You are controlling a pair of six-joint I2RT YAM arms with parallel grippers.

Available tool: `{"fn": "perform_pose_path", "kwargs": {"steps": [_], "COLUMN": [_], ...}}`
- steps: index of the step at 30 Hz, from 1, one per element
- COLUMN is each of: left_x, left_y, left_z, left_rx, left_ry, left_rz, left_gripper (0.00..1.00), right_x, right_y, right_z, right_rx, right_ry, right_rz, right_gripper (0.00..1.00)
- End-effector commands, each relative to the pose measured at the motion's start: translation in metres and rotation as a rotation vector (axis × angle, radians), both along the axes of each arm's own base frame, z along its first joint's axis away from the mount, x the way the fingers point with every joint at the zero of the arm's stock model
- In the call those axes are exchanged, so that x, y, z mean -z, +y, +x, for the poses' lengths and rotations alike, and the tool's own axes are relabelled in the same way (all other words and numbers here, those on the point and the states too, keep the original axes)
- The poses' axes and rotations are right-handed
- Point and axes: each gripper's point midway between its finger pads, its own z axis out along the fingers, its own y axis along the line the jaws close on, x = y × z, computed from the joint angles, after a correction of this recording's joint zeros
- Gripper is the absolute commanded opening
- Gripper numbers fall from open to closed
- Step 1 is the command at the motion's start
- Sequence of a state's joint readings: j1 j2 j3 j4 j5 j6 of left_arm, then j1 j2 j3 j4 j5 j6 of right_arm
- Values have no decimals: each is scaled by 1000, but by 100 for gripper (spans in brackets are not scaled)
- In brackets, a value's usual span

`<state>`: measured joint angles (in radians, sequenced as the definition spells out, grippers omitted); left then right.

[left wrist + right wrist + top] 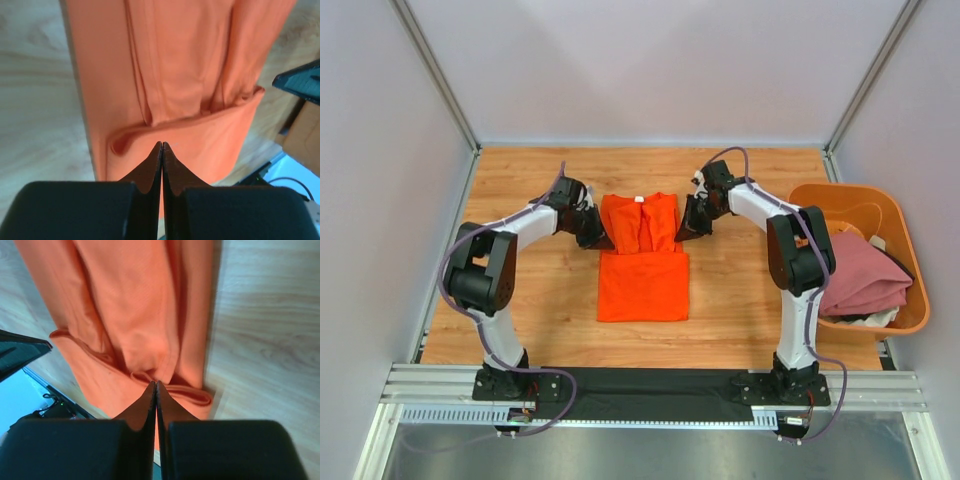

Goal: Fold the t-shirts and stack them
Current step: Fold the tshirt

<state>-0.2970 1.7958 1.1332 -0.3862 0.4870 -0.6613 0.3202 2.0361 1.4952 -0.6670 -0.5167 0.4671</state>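
A bright orange t-shirt lies flat in the middle of the wooden table, collar at the far end, sleeves turned in and its lower part a smooth rectangle. My left gripper is low at the shirt's left edge and my right gripper at its right edge, level with each other. In the left wrist view the left gripper is shut, tips empty just above the orange t-shirt. The right gripper is likewise shut and empty just above the orange t-shirt. A dusty pink t-shirt lies in the tub.
A rigid orange tub stands at the table's right edge, holding the pink cloth and some white pieces. Grey walls close in the left, right and far sides. A dark rail runs along the near edge by the arm bases.
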Motion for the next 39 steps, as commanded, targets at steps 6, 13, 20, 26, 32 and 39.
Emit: {"fn": "perform_pose_path", "kwargs": {"steps": [6,13,20,26,32,39], "left_x": [57,53,-19,6,72,25], "left_y": [21,28,12,4,25,55], "left_z": [10,4,18,15,-6,6], "left_rx": [-3,38,30,4,17,53], "left_ry": [116,110,-29,44,199,36], "left_rz": [136,180,61,16,156,326], "left_gripper": [4,2,7,7,7,6], "right_x": [54,53,-19,5,62,39], "right_y": [-18,-57,-34,-22,-38,-71], "right_z": [-6,4,6,-7,-14,-3], "right_rx": [1,21,13,16,32,15], "right_ry": [135,107,10,87,168,66], "right_rz": [5,-154,-49,12,-79,-265], "right_gripper": [1,0,1,1,1,2]}}
